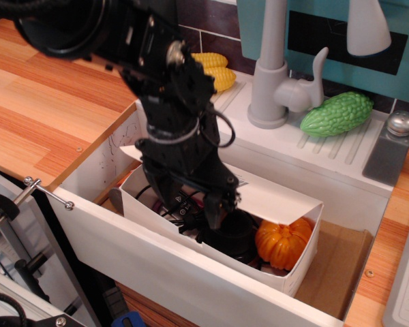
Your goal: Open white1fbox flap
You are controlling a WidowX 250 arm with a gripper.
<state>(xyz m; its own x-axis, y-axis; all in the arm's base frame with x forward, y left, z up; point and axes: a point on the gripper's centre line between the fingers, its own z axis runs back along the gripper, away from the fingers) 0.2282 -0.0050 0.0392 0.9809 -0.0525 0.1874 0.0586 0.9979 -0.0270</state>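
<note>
The white1fbox (162,219) lies lengthwise in the sink basin (191,276). Its flap (281,202) is lifted and leans back toward the basin's far wall, so the box's inside shows. My black gripper (214,212) reaches down into the open box in front of the flap, and its fingers look spread apart and hold nothing. The flap's left part is hidden behind my arm, and its barcode is almost fully covered. Inside the box lie an orange pumpkin (283,242), a black round object (233,237) and dark cables (165,203).
A grey faucet (271,75) stands on the sink's back ledge, with yellow corn (217,70) to its left and a green bitter gourd (337,113) to its right. A grey shaker (390,148) stands at far right. A wooden counter (48,112) lies at left.
</note>
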